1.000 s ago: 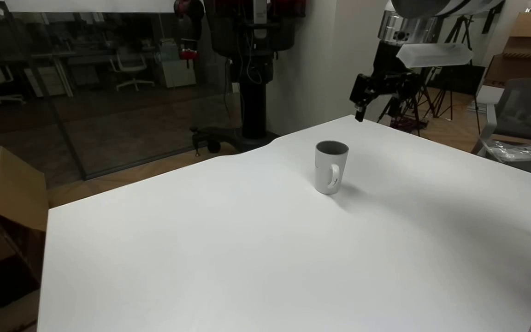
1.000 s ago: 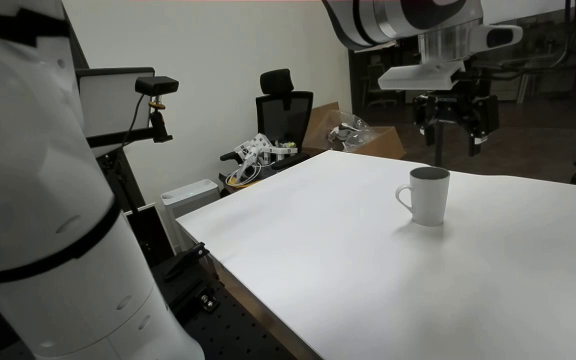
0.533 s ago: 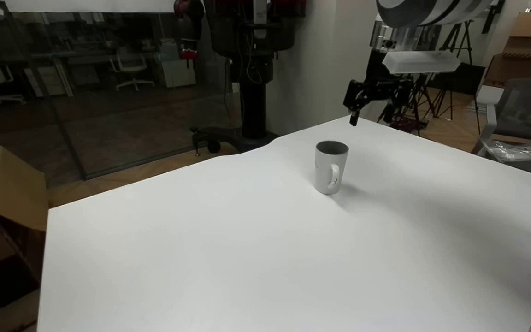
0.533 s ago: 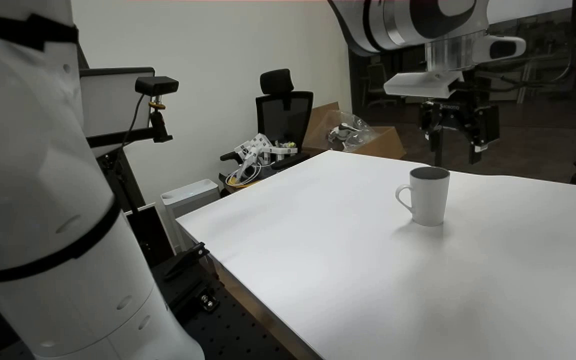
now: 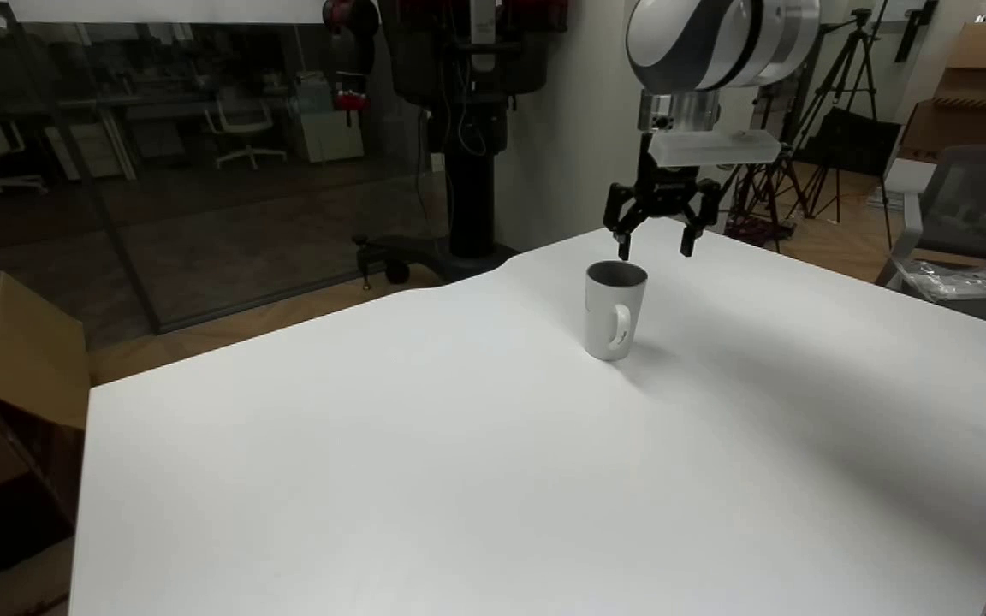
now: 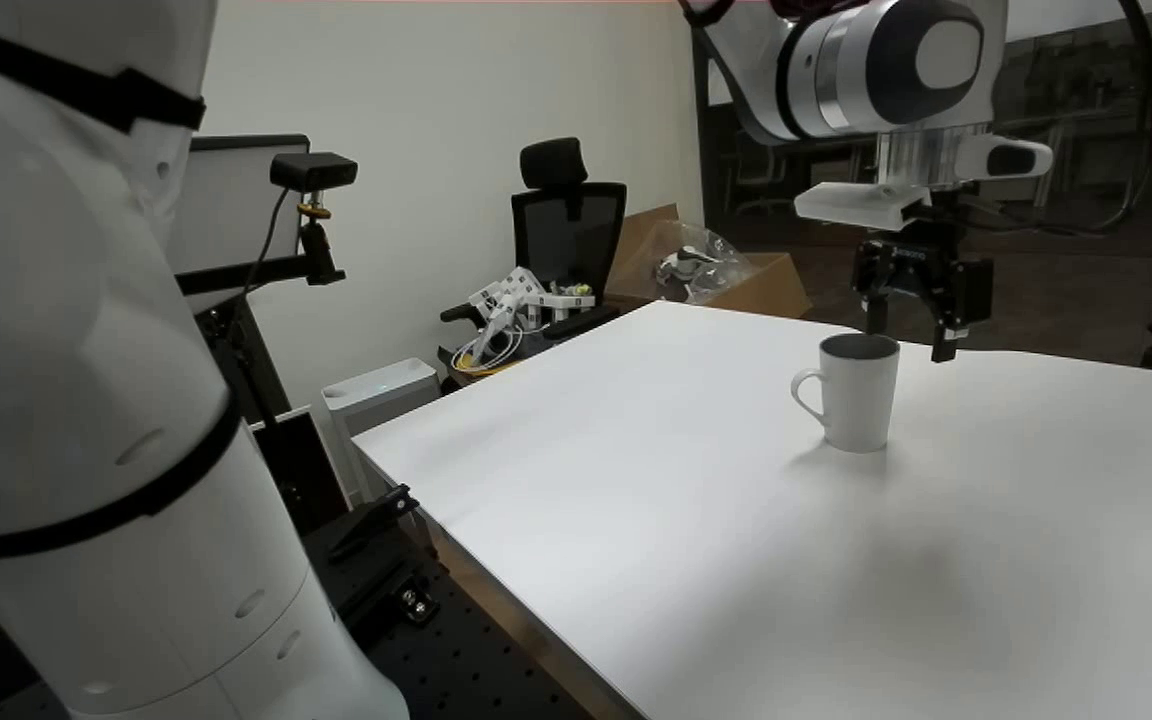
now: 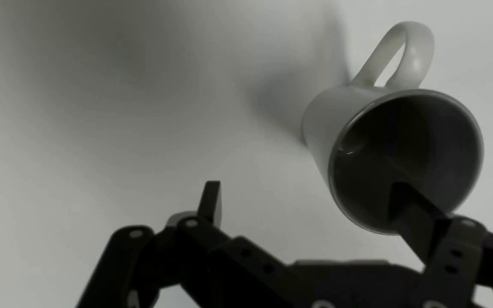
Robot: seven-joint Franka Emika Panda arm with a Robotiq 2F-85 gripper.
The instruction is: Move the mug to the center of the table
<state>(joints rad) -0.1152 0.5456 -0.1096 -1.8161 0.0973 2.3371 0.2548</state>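
Observation:
The light grey mug (image 5: 602, 312) stands upright on the white table (image 5: 459, 470), its dark opening facing up. It also shows in an exterior view (image 6: 858, 400) with its handle to the left. My gripper (image 5: 656, 248) is open and empty, above the table and behind the mug's rim in that view; it also shows in an exterior view (image 6: 909, 335). In the wrist view, the mug (image 7: 392, 141) lies at the upper right, handle up, and the right finger of the gripper (image 7: 306, 188) overlaps its opening. The left finger is over bare table. I see no grip on the mug.
The white arm base (image 6: 86, 350) stands beside the table's near edge. A cardboard box (image 5: 31, 351) is off the table's left side. A dark wheeled stand (image 5: 469, 197) and an office chair (image 6: 568, 240) stand beyond the table edges.
My gripper has come down and closer to the mug, turning somewhat, moving leftward in an exterior view. It has stayed open. The mug has not moved.

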